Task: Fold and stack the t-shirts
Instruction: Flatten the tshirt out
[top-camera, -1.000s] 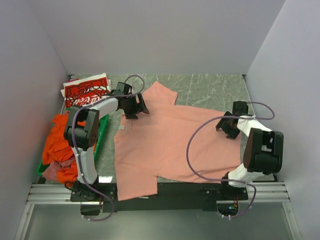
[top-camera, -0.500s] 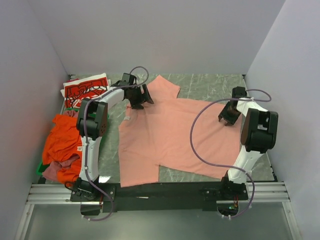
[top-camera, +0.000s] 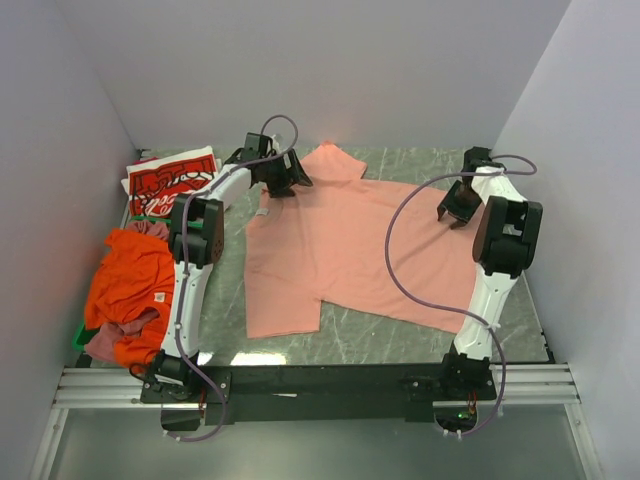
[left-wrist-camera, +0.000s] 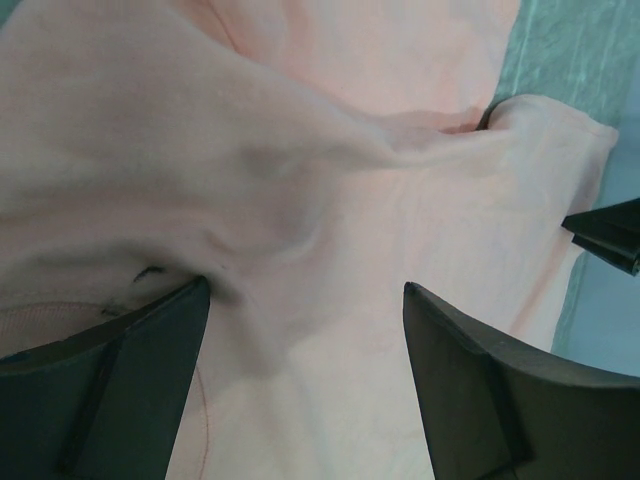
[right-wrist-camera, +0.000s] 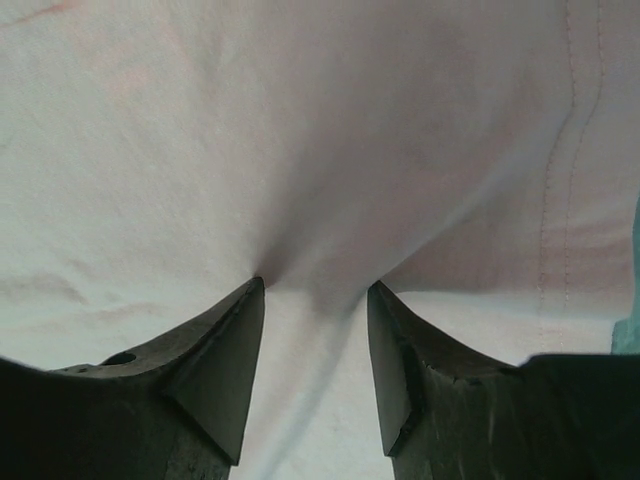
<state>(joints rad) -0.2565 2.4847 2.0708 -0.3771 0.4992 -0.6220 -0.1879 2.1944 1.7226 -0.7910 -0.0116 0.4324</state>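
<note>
A salmon-pink t-shirt (top-camera: 360, 250) lies spread flat on the marble table. My left gripper (top-camera: 285, 180) sits on its far left corner near the collar. Its jaws stand wide, open (left-wrist-camera: 305, 290), fingertips pressing the pink cloth (left-wrist-camera: 330, 150), which wrinkles at the left fingertip. My right gripper (top-camera: 458, 208) rests on the shirt's far right edge. Its jaws (right-wrist-camera: 315, 285) are half-narrowed astride a soft ridge of cloth (right-wrist-camera: 320, 150) and do not clamp it. A folded red t-shirt with white print (top-camera: 170, 180) lies at the far left.
A green crate (top-camera: 78, 338) at the left edge holds a heap with an orange t-shirt (top-camera: 130, 285) and a mauve one (top-camera: 105, 342). Grey walls close in the table on three sides. Bare marble (top-camera: 420, 165) shows behind the shirt and also near the arm bases.
Both grippers have moved away from the bases toward the back wall, and the salmon-pink shirt slid with them. The right jaws have narrowed; the left jaws stayed wide.
</note>
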